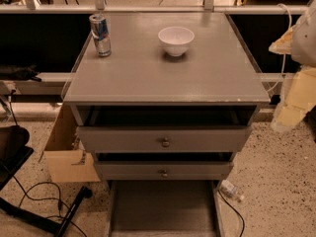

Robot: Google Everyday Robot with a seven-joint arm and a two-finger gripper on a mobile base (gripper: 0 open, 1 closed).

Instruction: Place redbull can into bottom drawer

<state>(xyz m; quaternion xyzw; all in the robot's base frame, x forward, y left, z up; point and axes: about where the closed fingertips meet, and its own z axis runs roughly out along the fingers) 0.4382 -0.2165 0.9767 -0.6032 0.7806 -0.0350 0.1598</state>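
The redbull can [100, 34] stands upright at the back left corner of the grey cabinet top [163, 78]; it is slim, blue and silver with a shiny top. The bottom drawer [163, 209] is pulled out at floor level, and the part of its flat grey floor that shows is bare. My gripper [286, 113] is at the end of the cream-coloured arm at the right edge of the view. It hangs beside the cabinet's right side, far from the can and holding nothing that I can see.
A white bowl [176, 39] sits at the back middle of the cabinet top. Two knob-fronted drawers [164, 141] are partly pulled out above the bottom drawer. A cardboard box [66, 154] and cables lie at the left, and a small bottle [231, 190] lies on the floor at the right.
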